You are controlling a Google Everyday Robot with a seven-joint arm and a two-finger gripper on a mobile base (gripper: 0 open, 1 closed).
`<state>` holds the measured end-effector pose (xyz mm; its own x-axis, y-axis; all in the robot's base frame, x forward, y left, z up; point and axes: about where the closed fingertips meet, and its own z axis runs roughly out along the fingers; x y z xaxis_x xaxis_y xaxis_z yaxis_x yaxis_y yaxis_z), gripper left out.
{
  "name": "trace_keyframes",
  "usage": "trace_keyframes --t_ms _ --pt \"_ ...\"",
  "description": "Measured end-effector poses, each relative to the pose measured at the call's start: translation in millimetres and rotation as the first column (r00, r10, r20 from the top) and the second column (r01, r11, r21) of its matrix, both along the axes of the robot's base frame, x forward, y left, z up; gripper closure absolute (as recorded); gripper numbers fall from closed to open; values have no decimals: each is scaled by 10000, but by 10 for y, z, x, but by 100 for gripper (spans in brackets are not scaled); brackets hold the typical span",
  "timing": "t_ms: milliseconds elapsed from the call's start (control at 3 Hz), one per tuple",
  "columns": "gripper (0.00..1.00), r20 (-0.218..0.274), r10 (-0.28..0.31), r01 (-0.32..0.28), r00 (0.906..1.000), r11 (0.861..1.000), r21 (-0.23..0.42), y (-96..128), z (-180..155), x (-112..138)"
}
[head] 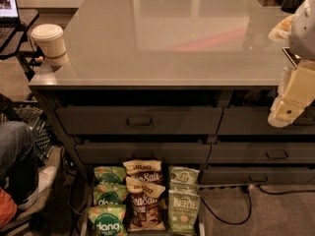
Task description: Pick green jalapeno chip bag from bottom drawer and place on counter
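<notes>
At the foot of the dark cabinet, the bottom drawer is standing pulled out, and three columns of snack bags are lying flat in its tray. The green jalapeno chip bag is sitting in the right-hand column at the near end, its white "Kettle" lettering facing up, just beside the drawer's right rim. A second Kettle bag is lying directly behind it, partly tucked under the closed drawer above. Two brown Sea Salt bags are filling the middle column, the front one touching the jalapeno bag's left edge, and three brighter green dang bags are lining the left column.

The gripper is hanging at the far right of the view, in front of the upper right drawer front and across the front edge of the counter in the view, higher than the counter top. It is well apart from the chip bag, above it and to its right, and is holding nothing that can be seen; whether it is parted or closed cannot be told from this angle.

A lidded paper cup is resting on the counter's left corner. A person's jeans-clad leg is showing at the left edge, and a black cable is trailing across the floor to the right of the drawer.
</notes>
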<state>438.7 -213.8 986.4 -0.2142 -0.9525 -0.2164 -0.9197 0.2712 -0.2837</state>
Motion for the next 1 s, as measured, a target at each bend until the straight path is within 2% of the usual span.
trace_keyframes --t_ms 333,667,1000 --pt "0 7 110 -110 9999 9999 -95 38 -91 -59" --pt "0 -150 737 -738 9972 9972 -82 162 -442 -252" --pt "0 -813 1482 -1476 9856 9890 129 240 -1202 -396"
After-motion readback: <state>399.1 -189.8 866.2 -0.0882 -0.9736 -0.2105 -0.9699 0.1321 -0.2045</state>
